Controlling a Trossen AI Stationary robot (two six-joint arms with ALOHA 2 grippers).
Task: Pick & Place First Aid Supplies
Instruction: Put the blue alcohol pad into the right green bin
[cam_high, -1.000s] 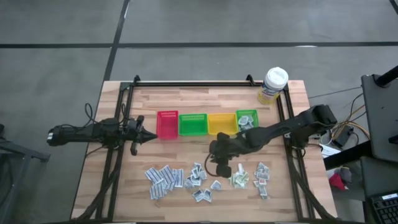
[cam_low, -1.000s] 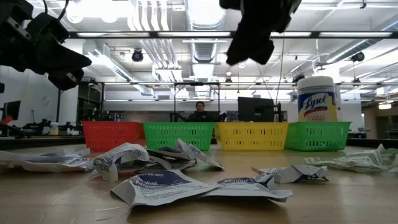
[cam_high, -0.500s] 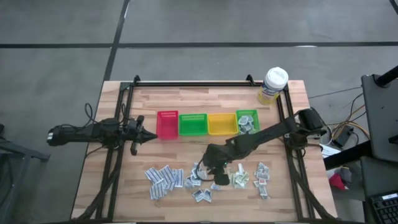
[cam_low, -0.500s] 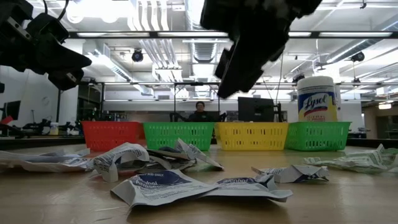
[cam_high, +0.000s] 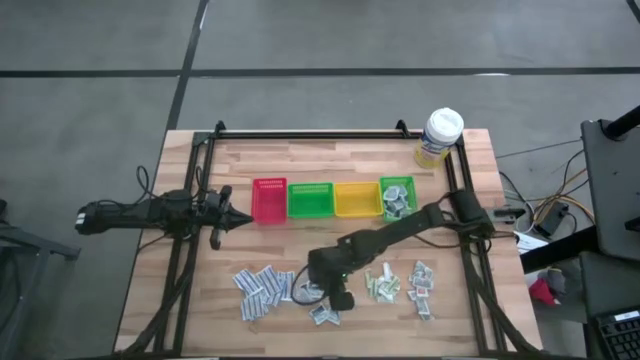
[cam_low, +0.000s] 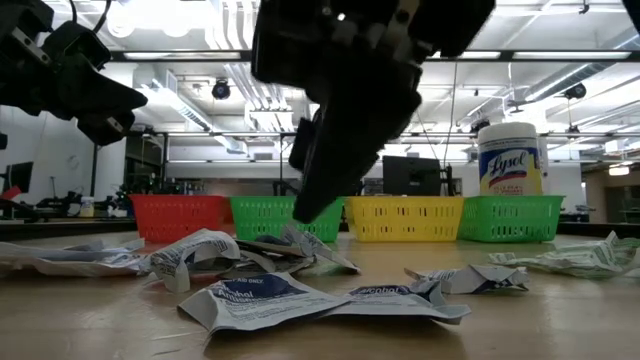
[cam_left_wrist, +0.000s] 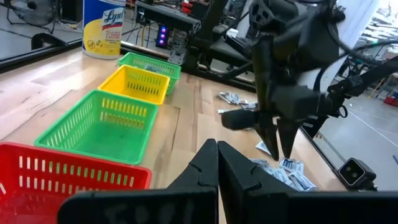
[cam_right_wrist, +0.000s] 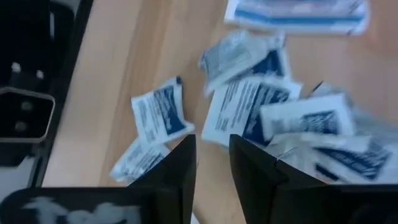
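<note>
A red bin (cam_high: 269, 199), a green bin (cam_high: 310, 200), a yellow bin (cam_high: 356, 198) and a second green bin (cam_high: 397, 194) stand in a row on the wooden bench (cam_high: 300, 160); a white-lidded yellow wipes tub (cam_high: 439, 137) stands near a far corner; a person (cam_low: 322, 179) sits in the room behind.

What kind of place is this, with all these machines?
Probably a robotics lab or workshop: two dark robot arms on a wooden table, a bare ceiling with ducts and strip lights, and benches with computer monitors behind.

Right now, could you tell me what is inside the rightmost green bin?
The rightmost green bin holds a few white-blue sachets; its mesh walls hide anything lower in the low view.
</note>
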